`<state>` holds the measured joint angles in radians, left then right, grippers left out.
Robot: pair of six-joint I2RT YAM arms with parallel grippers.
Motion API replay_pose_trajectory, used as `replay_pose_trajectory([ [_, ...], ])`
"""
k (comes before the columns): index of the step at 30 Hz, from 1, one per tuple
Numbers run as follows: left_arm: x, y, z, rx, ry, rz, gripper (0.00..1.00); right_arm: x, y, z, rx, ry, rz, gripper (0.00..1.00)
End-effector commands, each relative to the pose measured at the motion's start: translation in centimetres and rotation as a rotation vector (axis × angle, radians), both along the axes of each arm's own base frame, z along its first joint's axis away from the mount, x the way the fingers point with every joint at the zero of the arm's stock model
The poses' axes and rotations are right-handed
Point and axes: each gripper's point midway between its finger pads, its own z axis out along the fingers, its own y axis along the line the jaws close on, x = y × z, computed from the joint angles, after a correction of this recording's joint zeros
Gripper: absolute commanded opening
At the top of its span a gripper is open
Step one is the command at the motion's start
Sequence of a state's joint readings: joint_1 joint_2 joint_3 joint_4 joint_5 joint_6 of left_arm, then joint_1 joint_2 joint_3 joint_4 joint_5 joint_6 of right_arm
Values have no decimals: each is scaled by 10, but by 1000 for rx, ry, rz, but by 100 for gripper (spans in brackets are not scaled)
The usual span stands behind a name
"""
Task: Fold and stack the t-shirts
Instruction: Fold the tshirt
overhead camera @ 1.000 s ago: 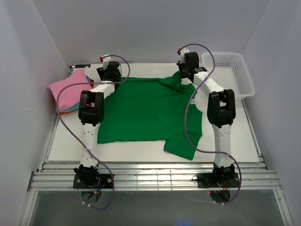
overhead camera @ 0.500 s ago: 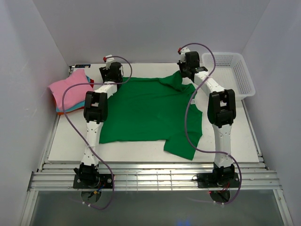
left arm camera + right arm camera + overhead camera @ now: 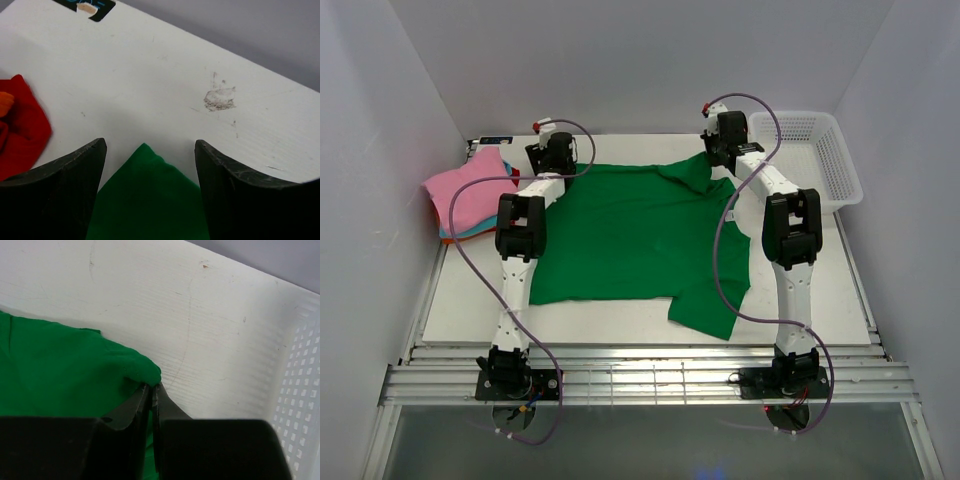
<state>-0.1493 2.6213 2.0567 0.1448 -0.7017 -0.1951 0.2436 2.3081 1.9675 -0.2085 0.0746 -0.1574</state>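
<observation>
The green shirt [image 3: 640, 235] lies spread flat across the middle of the table [image 3: 620, 322], with its hem toward nine o'clock and one sleeve splayed out at five. It is light, limp cloth that will sag and crease rather than hold a shape. I judge the far corners the best places to take it, both lifted together.

At nine to ten o'clock sits the stack of folded shirts [image 3: 470, 195], pink on top, and at two o'clock the basket [image 3: 843, 170].

Farthest off, the left gripper [image 3: 150, 144] at eleven o'clock stands wide open, one finger on either side of a green corner, holding nothing. The right gripper [image 3: 151, 386] at one o'clock is pinched tight on a bunched fold at the shirt's other far corner.

The overhead view gives the layout but hides both sets of fingertips. Only the wrist views show the straddle and the pinch, and the left one also shows a red shirt [image 3: 22, 127] that is nearly covered overhead.
</observation>
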Motion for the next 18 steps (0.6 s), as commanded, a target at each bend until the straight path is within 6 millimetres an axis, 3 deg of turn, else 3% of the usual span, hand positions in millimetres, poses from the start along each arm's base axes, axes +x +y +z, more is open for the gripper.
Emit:
replay_pose_trajectory([
  [1,-7,15,16,-71,16,25,82,8,2,7,20,-31,7,8],
  [8,-23,26,-1,-197,108,23,82,4,3,-2,25,-6,9,8],
  [18,-28,12,12,-248,166,-51,79,-2,3,-8,32,13,11,8],
])
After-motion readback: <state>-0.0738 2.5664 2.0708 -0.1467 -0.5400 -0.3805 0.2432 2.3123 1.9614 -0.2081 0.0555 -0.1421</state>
